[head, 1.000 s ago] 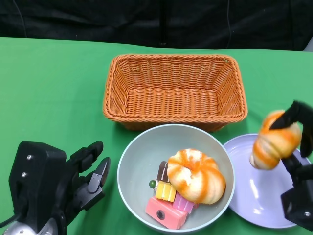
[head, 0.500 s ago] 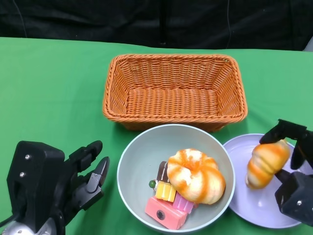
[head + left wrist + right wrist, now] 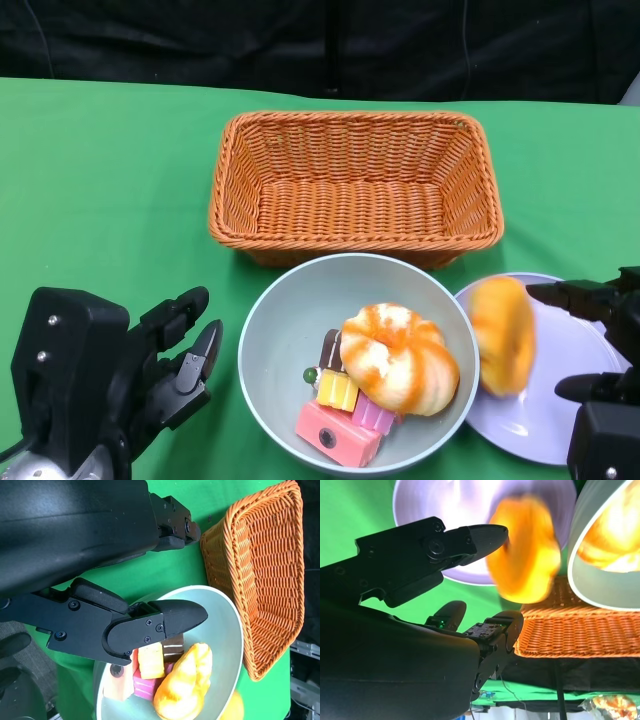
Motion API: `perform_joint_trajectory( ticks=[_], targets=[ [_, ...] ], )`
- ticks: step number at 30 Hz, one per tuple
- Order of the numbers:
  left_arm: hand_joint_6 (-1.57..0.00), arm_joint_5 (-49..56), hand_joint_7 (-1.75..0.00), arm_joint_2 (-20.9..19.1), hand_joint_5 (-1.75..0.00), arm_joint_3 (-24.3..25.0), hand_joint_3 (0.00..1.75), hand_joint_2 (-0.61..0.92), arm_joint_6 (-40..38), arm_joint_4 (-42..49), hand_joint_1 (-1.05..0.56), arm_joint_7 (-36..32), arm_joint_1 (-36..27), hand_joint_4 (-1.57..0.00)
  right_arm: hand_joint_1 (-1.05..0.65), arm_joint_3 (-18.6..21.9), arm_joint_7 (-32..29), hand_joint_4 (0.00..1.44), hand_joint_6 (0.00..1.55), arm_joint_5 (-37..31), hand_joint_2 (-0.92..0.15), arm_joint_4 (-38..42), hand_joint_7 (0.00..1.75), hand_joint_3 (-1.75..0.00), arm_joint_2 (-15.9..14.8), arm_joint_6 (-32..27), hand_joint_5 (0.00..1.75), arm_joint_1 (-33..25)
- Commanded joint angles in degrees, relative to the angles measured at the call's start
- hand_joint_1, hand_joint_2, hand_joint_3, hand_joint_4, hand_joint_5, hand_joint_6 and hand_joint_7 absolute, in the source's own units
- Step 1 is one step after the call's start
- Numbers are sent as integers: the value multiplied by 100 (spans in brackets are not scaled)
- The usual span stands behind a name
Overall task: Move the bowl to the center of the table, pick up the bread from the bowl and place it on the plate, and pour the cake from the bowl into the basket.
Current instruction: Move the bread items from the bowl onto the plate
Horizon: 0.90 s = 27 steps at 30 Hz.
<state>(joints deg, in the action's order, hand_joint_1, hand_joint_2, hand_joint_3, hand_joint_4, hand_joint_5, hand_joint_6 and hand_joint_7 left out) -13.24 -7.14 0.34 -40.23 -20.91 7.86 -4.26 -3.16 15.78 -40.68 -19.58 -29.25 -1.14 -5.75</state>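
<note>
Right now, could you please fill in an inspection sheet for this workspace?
Surface: green table, flat.
Basket: orange wicker basket at the far centre, nothing inside.
Bowl: grey bowl in front of the basket, holding a round orange bread and coloured cake pieces.
Plate: lilac plate right of the bowl, with a blurred bread piece over its far-left part; contact unclear.
Clutter: nothing seen.
Hands: left hand open beside the bowl; right hand open, fingers apart, one fingertip at the bread piece's edge.
Cables: nothing clearly seen.
Surroundings: black backdrop behind the table.
</note>
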Motion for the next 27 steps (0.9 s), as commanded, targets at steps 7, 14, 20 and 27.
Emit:
perform_joint_trajectory(
  ticks=[7,14,20,27],
  targets=[
    [-17,24,-1,-109,-36,57,63,92,-15,6,-74,34,2,0,-75,119,-144,1,24,-130,-92,-753,0,-10,38,-31,56,-316],
    [-16,6,0,-115,-36,51,63,92,-47,-30,-73,53,-16,0,-70,0,-479,6,26,306,-92,-960,1,-18,352,473,62,-237],
    [-17,22,-1,-99,-37,35,63,92,-13,-24,-73,51,-17,0,-65,-419,-390,8,32,292,-92,-986,4,-14,655,555,69,83],
    [-18,45,-1,-79,-37,-8,62,92,-57,-65,-74,34,-5,0,-64,-887,-217,11,35,113,-92,-840,5,-13,887,470,74,417]
  ],
)
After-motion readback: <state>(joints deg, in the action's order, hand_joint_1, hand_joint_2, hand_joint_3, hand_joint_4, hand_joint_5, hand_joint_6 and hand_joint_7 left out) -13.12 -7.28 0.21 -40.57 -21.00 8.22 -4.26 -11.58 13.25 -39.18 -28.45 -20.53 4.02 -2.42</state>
